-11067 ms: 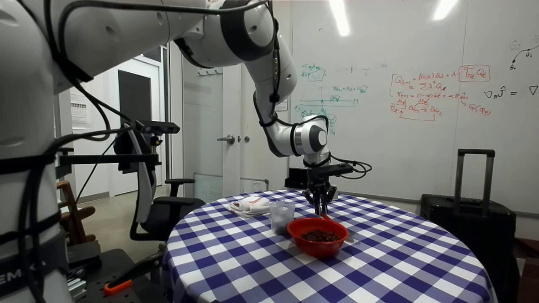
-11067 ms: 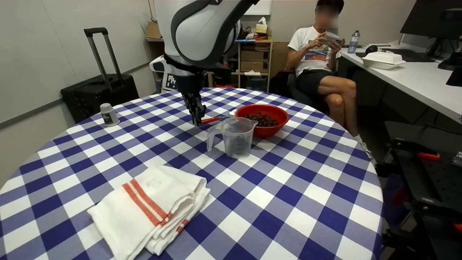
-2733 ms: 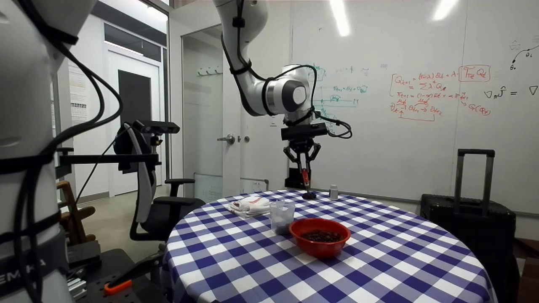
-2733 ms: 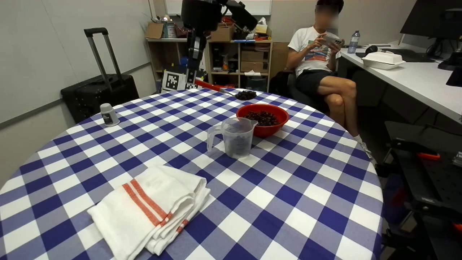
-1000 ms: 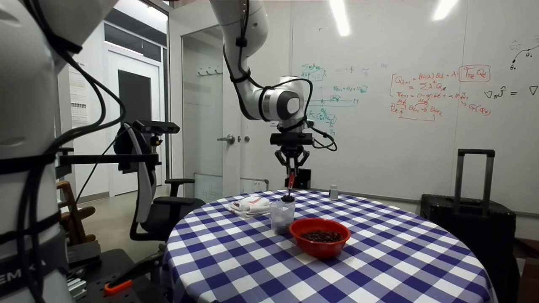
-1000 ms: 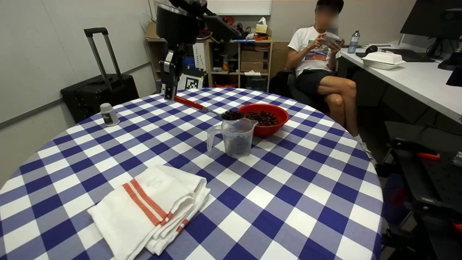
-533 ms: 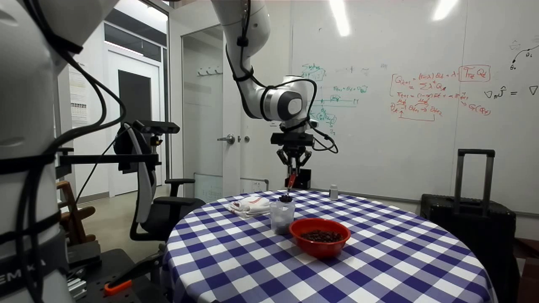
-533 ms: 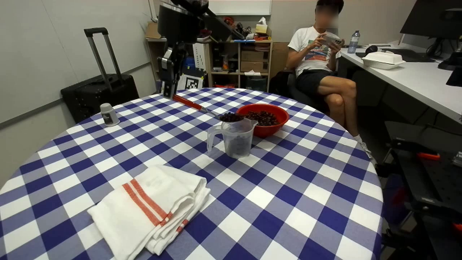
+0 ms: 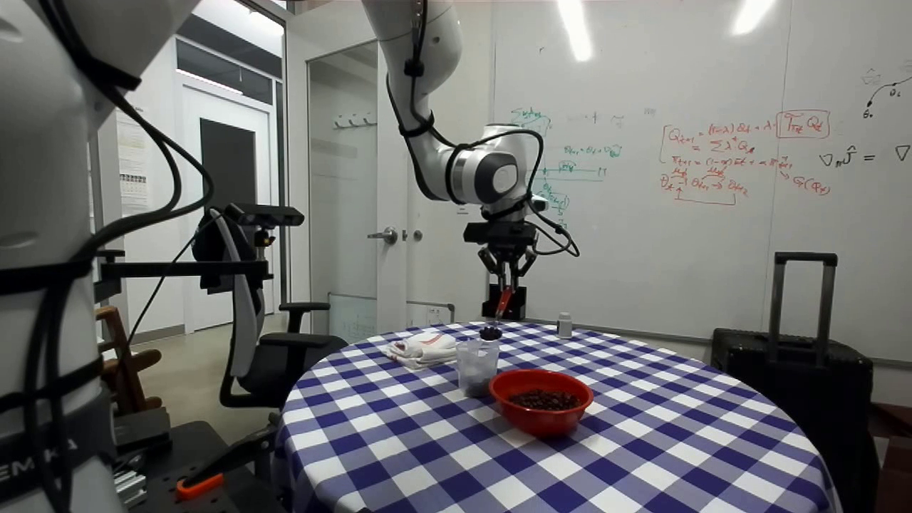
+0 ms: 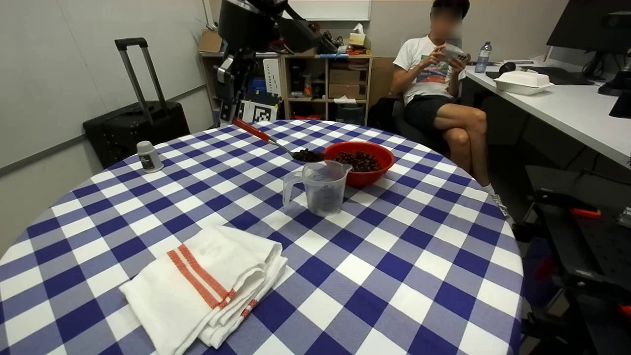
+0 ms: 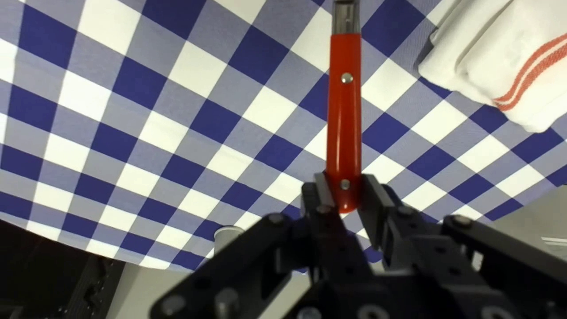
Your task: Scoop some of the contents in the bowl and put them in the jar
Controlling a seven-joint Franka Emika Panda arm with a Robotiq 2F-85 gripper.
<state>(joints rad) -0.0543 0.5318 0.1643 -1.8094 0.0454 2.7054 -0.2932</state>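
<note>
The glossy red bowl [image 9: 541, 422] stands on the checked table with dark bean-like contents [image 10: 363, 161] inside. The jar is a clear plastic measuring jug [image 10: 325, 193] with a handle, upright beside the bowl; it also shows in an exterior view [image 9: 476, 367]. Its lower part looks dark; I cannot tell if it holds anything. My gripper [image 11: 343, 190] is shut on the red handle of a spoon [image 11: 344, 115]. In an exterior view the gripper [image 10: 228, 114] is high, with the spoon sloping down. A dark heap [image 10: 308, 156] fills the spoon head, near and slightly above the jug's rim.
A folded white towel with red stripes [image 10: 207, 281] lies on the table. A small pale shaker [image 10: 149, 157] stands near the table's far edge, and also shows in an exterior view [image 9: 564, 325]. A black suitcase [image 9: 791, 385] and a whiteboard are beyond the table.
Since the oldest frames, the gripper rose from beside the bowl with a loaded spoon and came over to the jug. In the last half second it rose slightly and drew back from the jug, spoon steeper.
</note>
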